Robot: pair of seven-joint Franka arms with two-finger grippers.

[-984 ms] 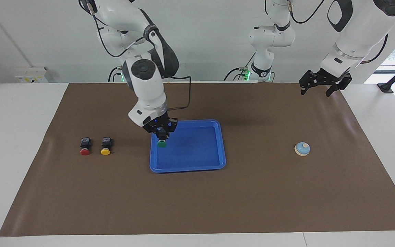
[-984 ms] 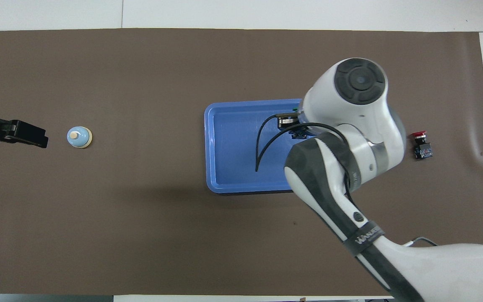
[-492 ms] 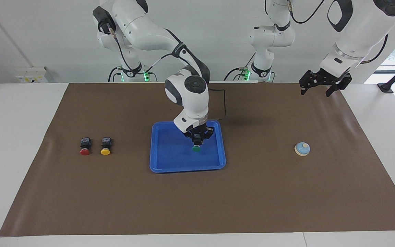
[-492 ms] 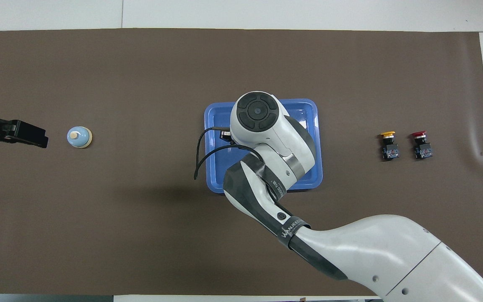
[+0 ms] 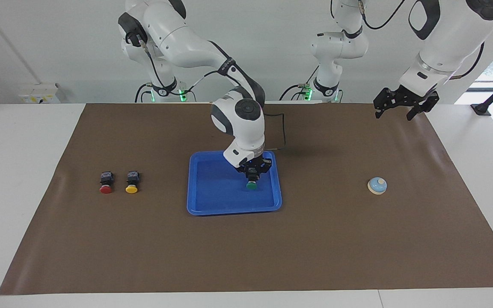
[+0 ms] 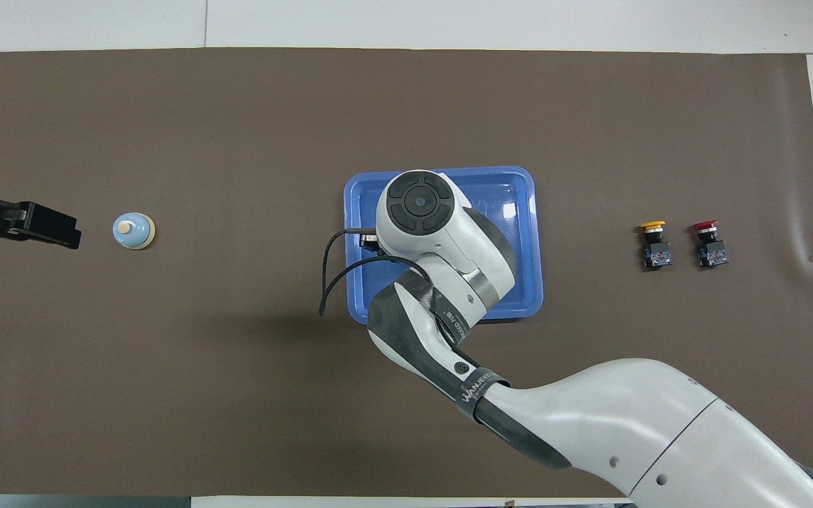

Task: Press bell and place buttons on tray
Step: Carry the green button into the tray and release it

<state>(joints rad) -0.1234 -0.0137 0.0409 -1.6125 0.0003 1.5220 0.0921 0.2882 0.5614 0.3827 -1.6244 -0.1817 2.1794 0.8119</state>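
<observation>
The blue tray (image 5: 233, 210) lies mid-table and also shows in the overhead view (image 6: 519, 176). My right gripper (image 5: 252, 176) is shut on the green button (image 5: 251, 185) and holds it low over the tray, toward the left arm's end of it. In the overhead view the arm hides both. The red button (image 5: 106, 182) and the yellow button (image 5: 132, 182) stand side by side on the mat toward the right arm's end, also seen from overhead, red (image 6: 708, 243) and yellow (image 6: 655, 243). The bell (image 5: 377, 185) (image 6: 133, 231) sits toward the left arm's end. My left gripper (image 5: 394, 114) waits, open, in the air above the mat's side.
A brown mat (image 5: 315, 256) covers the table under everything. A black cable (image 6: 332, 282) loops from my right wrist over the tray's edge. The left arm's base stands at the robots' end of the table.
My right gripper has carried the green button across the tray toward the left arm's end and a little lower. The left arm has not moved.
</observation>
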